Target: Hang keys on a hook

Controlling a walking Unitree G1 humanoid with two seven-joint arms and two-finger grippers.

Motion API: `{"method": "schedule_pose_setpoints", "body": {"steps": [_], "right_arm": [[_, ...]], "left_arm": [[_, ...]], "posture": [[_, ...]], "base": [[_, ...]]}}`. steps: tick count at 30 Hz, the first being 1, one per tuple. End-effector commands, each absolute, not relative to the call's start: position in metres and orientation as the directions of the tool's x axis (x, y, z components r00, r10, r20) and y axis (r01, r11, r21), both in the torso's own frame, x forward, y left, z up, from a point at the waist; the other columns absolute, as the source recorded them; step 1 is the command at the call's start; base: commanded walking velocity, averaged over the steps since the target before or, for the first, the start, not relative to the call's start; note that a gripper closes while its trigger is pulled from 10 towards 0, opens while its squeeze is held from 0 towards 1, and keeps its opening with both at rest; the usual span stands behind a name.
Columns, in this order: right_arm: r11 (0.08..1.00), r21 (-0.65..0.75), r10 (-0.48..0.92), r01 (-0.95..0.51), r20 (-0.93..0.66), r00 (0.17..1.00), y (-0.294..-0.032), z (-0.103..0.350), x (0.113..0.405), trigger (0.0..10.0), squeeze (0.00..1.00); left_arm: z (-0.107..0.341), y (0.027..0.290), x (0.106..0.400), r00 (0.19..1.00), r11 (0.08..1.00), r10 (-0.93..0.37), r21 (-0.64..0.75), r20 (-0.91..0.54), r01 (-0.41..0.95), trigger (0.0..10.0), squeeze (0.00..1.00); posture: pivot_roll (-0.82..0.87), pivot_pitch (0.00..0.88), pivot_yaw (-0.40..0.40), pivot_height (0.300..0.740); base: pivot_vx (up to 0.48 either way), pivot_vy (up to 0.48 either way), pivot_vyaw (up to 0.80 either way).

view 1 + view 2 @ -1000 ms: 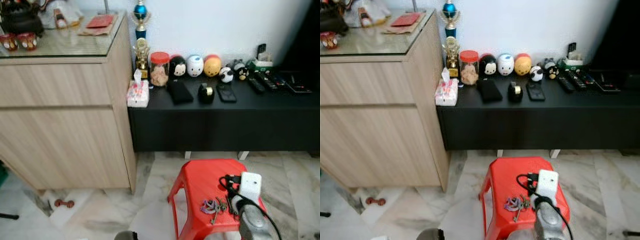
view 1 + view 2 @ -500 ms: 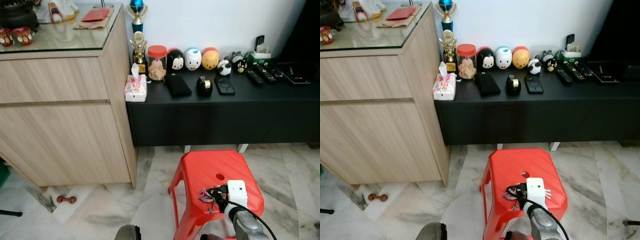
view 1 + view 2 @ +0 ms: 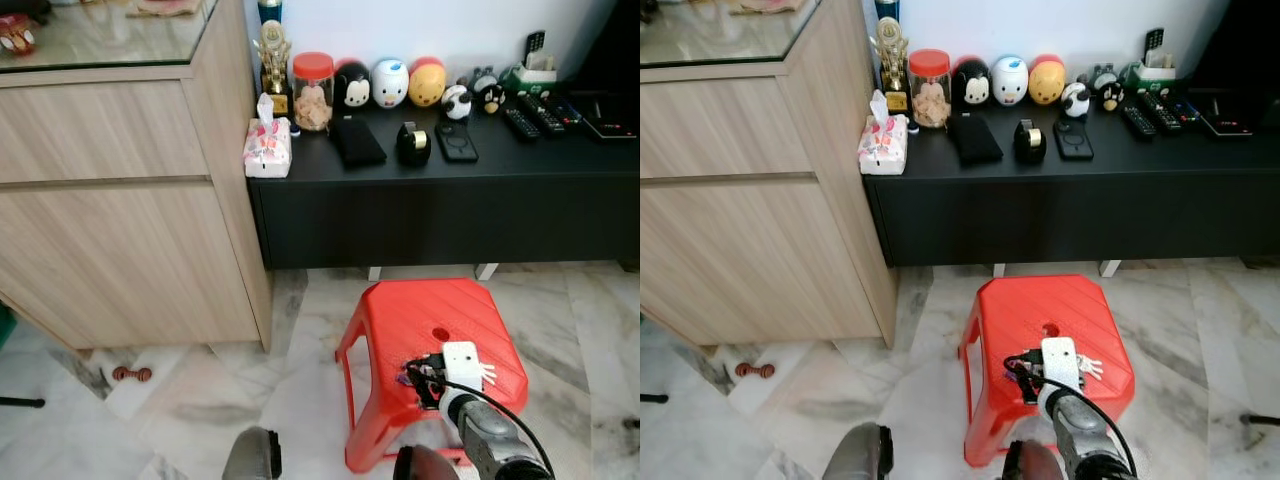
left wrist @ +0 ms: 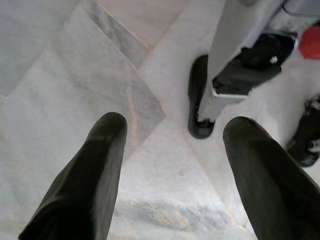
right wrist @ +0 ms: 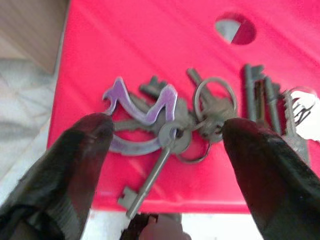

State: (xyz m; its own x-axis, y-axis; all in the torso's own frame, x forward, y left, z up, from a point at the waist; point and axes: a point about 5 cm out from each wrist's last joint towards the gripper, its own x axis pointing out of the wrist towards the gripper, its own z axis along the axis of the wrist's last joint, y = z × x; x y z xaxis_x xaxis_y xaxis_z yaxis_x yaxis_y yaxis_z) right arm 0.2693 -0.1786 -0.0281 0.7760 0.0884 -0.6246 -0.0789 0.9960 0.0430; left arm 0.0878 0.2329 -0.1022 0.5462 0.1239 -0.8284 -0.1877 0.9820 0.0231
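Note:
A bunch of keys (image 5: 172, 127) with a purple carabiner (image 5: 140, 107) lies flat on a red plastic stool (image 3: 430, 310), near its front edge. My right gripper (image 5: 165, 127) hovers just over the bunch and is open, with one black finger on each side of it and nothing grasped. In the left eye view the right gripper (image 3: 425, 375) sits under its white wrist camera (image 3: 462, 365) and hides most of the keys. My left gripper (image 4: 172, 125) hangs idle and open above the marble floor.
A light wood cabinet (image 3: 120, 200) stands at the left. A low black bench (image 3: 450, 210) along the wall carries a tissue pack, a jar, round figurines and remotes. A small brown object (image 3: 131, 374) lies on the floor. My own leg and foot (image 4: 197, 100) are near the left gripper.
The camera has shifted, so the whole scene sits differently. My right gripper has moved left over the stool top, from beside the keys to straddling them.

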Motion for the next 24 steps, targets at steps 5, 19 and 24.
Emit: {"method": "schedule_pose_setpoints", "body": {"steps": [5, 19, 24], "right_arm": [[0.99, 0.06, 0.133, -0.127, -0.68, 0.721, -0.171, -0.037, 0.261, 10.0, 0.0], [0.988, 0.105, 0.152, -0.11, -0.667, 0.729, -0.169, -0.041, 0.255, 10.0, 0.0], [0.988, 0.1, 0.153, -0.116, -0.675, 0.722, -0.171, -0.041, 0.254, 10.0, 0.0]], "left_arm": [[-0.105, 0.229, 0.076, 0.535, 0.982, 0.118, 0.019, -0.837, -0.186, 10.0, 0.0], [-0.105, 0.226, 0.076, 0.539, 0.982, 0.114, 0.012, -0.834, -0.189, 10.0, 0.0], [-0.106, 0.224, 0.075, 0.54, 0.983, 0.109, 0.01, -0.835, -0.184, 10.0, 0.0]], "posture": [[0.19, 0.211, -0.057, 0.625], [0.18, 0.226, -0.067, 0.625], [0.17, 0.236, -0.074, 0.625]], "base": [[0.0, 0.0, 0.0], [0.0, 0.0, 0.0], [0.0, 0.0, 0.0]]}}
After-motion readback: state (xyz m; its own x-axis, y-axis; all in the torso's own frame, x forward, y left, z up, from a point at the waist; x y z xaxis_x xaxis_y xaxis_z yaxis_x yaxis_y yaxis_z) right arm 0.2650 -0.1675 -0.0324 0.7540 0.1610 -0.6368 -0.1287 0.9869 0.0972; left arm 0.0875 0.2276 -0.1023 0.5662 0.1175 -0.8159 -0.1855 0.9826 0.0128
